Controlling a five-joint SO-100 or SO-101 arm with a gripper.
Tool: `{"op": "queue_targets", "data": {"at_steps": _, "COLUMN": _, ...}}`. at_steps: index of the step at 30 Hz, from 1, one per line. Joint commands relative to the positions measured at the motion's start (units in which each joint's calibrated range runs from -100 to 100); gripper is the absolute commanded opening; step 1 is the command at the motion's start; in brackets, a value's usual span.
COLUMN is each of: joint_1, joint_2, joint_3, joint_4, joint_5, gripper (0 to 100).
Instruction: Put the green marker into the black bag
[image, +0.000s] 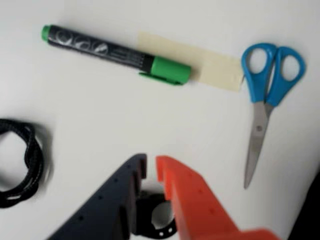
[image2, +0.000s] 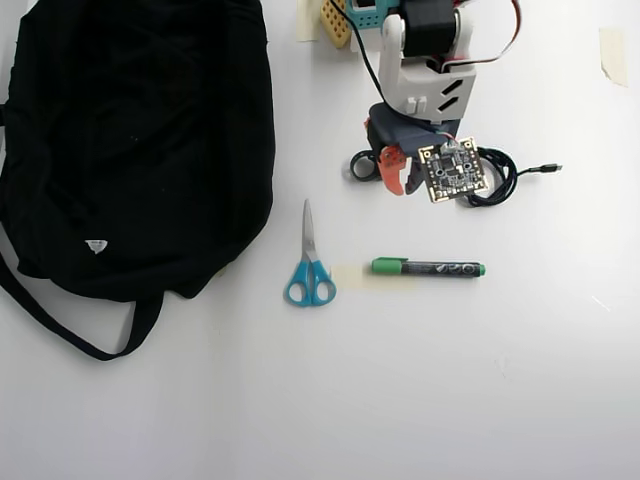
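The green marker (image: 115, 52) (image2: 428, 267) lies flat on the white table, its green cap against a strip of pale tape (image: 215, 67). In the wrist view my gripper (image: 151, 165) sits below the marker and clear of it. Its dark blue and orange fingers are nearly together with nothing between them. From overhead the gripper (image2: 400, 188) hovers a short way behind the marker. The black bag (image2: 140, 140) fills the left of the overhead view, its strap trailing toward the front. Only its edge shows in the wrist view.
Blue-handled scissors (image: 265, 100) (image2: 309, 260) lie between the marker and the bag. A coiled black cable (image: 20, 160) (image2: 500, 175) lies beside the arm. A small black ring (image: 160, 215) (image2: 362, 166) sits under the gripper.
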Motion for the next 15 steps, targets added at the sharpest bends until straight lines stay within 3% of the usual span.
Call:
{"op": "queue_targets", "data": {"at_steps": 1, "joint_1": -0.3, "joint_2": 1.1, "joint_3": -4.6, "joint_4": -1.0, "joint_5": 0.3, "gripper": 2}}
{"op": "queue_targets", "data": {"at_steps": 15, "joint_1": -0.3, "joint_2": 5.8, "joint_3": -8.8, "joint_4": -2.5, "joint_5": 0.3, "gripper": 2}}
